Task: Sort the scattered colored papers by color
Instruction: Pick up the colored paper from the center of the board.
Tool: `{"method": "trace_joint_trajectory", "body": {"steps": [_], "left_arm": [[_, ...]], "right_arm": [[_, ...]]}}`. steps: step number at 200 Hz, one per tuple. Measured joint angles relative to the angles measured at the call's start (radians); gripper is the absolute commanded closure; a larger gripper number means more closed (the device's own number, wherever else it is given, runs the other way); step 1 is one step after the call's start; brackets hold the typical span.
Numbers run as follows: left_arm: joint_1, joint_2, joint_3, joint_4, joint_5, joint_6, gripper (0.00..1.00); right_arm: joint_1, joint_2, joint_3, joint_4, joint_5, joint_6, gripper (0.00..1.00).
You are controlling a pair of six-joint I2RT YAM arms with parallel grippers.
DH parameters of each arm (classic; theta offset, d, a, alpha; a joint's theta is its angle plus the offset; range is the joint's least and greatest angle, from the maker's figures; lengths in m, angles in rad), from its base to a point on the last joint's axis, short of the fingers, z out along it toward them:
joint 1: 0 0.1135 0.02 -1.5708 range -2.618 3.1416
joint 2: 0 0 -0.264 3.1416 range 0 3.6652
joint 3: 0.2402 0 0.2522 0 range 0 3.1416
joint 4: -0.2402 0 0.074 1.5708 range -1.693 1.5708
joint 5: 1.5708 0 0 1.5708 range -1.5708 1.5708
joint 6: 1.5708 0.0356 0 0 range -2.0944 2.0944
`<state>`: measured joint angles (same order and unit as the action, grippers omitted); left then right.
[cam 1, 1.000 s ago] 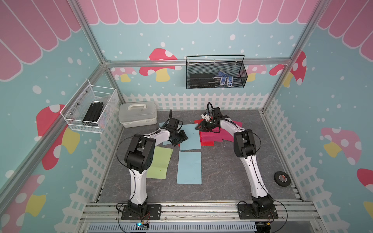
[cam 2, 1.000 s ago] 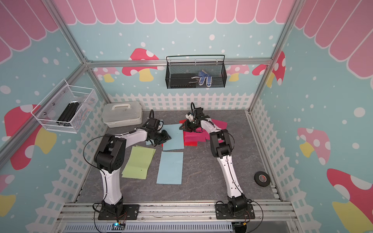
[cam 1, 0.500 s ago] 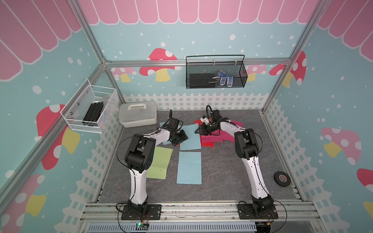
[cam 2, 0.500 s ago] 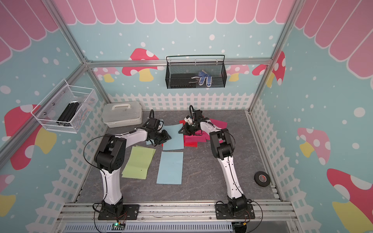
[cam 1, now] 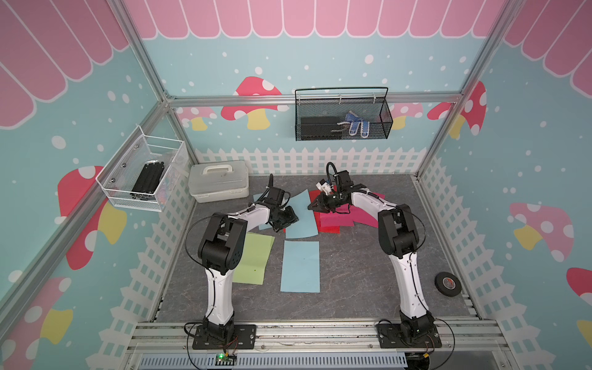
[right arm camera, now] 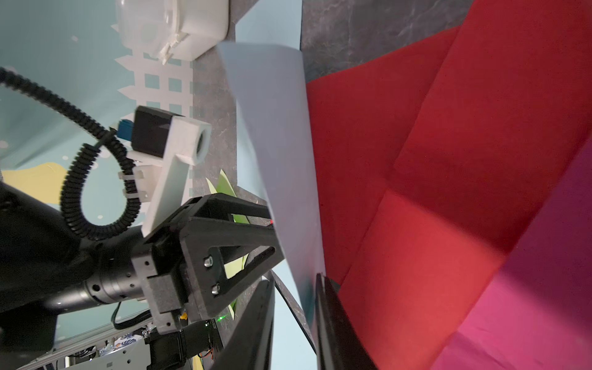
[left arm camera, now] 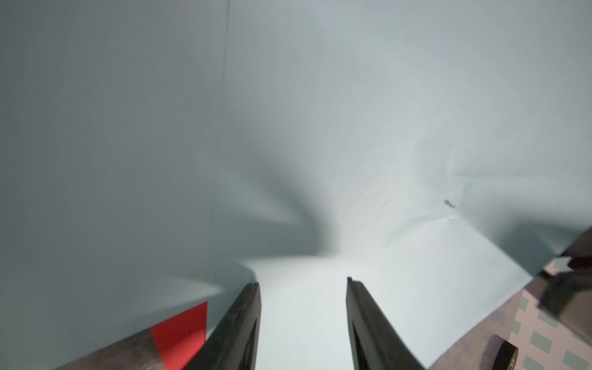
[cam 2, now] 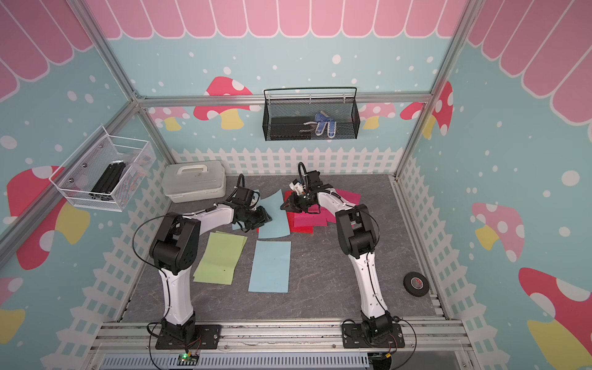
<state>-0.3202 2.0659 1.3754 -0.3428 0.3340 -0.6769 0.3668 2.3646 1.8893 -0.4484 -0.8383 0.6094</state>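
A light blue paper (cam 1: 302, 224) lies mid-table with its right edge curled up. My left gripper (cam 1: 293, 220) rests on its left part, open, with the sheet (left arm camera: 304, 144) filling the left wrist view under both fingers (left arm camera: 302, 282). My right gripper (cam 1: 310, 206) is at the raised edge. In the right wrist view that edge (right arm camera: 275, 144) stands between the jaws (right arm camera: 296, 278), and a gap still shows. Red papers (cam 1: 328, 228) and magenta papers (cam 1: 336, 219) overlap just right of it. A green paper (cam 1: 254, 256) and another light blue paper (cam 1: 301, 266) lie flat nearer the front.
A white lidded box (cam 1: 219, 182) stands at the back left, close behind the left arm. A black tape roll (cam 1: 448, 283) lies front right. White picket-fence walls ring the grey table (cam 1: 352, 272). Wire baskets hang on the left wall (cam 1: 144, 179) and the back wall (cam 1: 342, 118).
My right gripper has moved a little left, off the red papers to the light blue sheet's raised edge, and its jaws have narrowed slightly. The left gripper has stayed in place.
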Motion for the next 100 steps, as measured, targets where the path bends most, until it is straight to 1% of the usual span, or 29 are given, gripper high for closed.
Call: {"method": "trace_joint_trajectory", "body": {"steps": [36, 69, 85, 100], "left_arm": [[0.0, 0.0, 0.0, 0.0, 0.0, 0.0, 0.53], [0.0, 0.001, 0.002, 0.0, 0.0, 0.0, 0.52], [0.0, 0.002, 0.002, 0.0, 0.0, 0.0, 0.53], [0.0, 0.002, 0.003, 0.0, 0.0, 0.0, 0.53]], "right_arm": [[0.013, 0.0, -0.037, -0.015, 0.026, -0.014, 0.74], [0.013, 0.0, -0.037, -0.024, 0.049, -0.033, 0.9], [0.013, 0.0, -0.037, -0.028, 0.061, -0.043, 0.94], [0.013, 0.0, -0.037, -0.032, 0.067, -0.05, 1.0]]}}
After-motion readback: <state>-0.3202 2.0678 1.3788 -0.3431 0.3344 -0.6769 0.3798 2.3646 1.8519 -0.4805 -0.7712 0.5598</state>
